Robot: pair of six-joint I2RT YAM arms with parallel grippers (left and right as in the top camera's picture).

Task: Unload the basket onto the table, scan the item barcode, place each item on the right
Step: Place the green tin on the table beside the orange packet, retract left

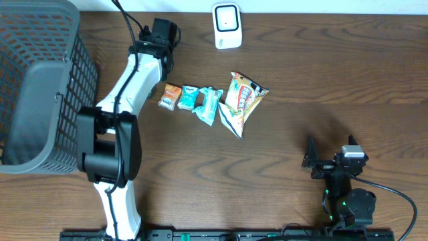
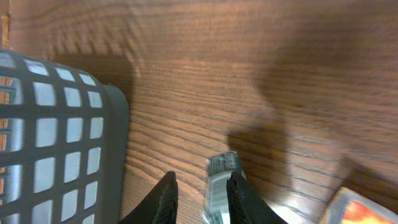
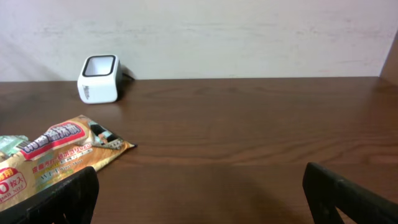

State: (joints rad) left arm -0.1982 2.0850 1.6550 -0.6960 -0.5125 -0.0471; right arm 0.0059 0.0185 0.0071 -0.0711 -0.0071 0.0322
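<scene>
In the overhead view several snack items lie in a row mid-table: a small orange packet (image 1: 170, 96), two teal packets (image 1: 189, 98) (image 1: 209, 105) and a large printed bag (image 1: 242, 100). The white barcode scanner (image 1: 227, 25) stands at the far edge. My left gripper (image 2: 202, 194) hovers low over the wood with its jaws slightly apart. A silvery-teal packet (image 2: 216, 180) lies on the table below its right finger, and bare wood shows beside the left finger. My right gripper (image 3: 199, 193) rests wide open near the front right with nothing between its fingers.
A grey mesh basket (image 1: 40, 87) fills the left side and shows close by the left fingers as the basket wall (image 2: 56, 124). An orange packet corner (image 2: 357, 208) lies to the right of the left gripper. The left arm (image 1: 134, 77) stretches between the basket and the items.
</scene>
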